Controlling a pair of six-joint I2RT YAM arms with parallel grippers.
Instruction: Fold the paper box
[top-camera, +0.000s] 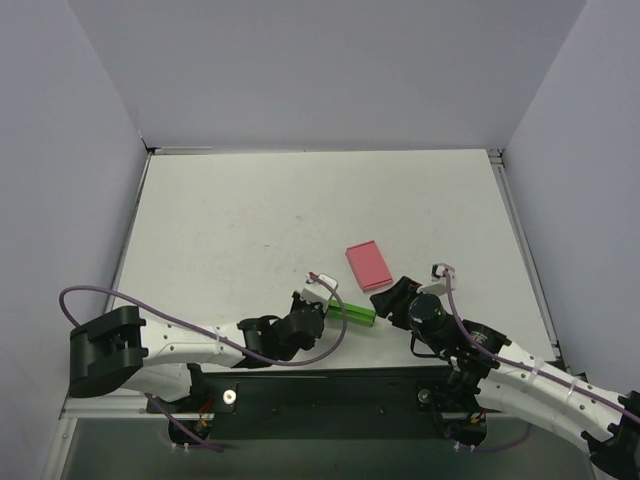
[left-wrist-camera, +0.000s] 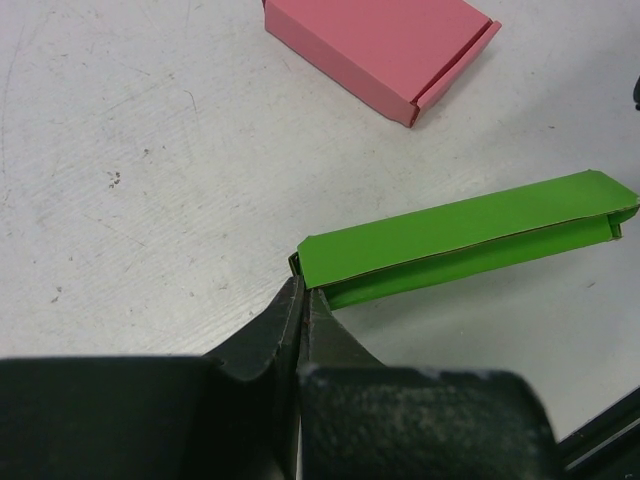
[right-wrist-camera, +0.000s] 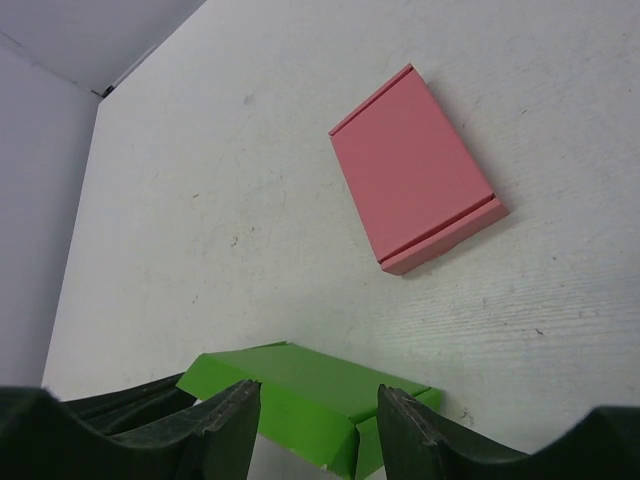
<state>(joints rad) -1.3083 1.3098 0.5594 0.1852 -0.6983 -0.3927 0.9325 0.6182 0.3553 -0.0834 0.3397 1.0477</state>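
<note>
The paper box (top-camera: 352, 313) is a bright green, flattened card box near the table's front edge, between my two grippers. In the left wrist view the paper box (left-wrist-camera: 460, 235) runs away to the right, and my left gripper (left-wrist-camera: 300, 288) is shut on its near end, pinching the thin card there. My left gripper (top-camera: 326, 308) sits at the box's left end. My right gripper (top-camera: 386, 306) is at the right end. In the right wrist view, the right gripper (right-wrist-camera: 317, 425) stands open, with the paper box (right-wrist-camera: 300, 385) between its fingers (right-wrist-camera: 228, 420).
A flat pink box (top-camera: 368, 266) lies on the white table (top-camera: 250, 220) just behind the green one, also visible as the pink box (left-wrist-camera: 380, 50) and the pink box (right-wrist-camera: 415, 170). Grey walls enclose the table on three sides. The table's front edge lies just in front of both grippers.
</note>
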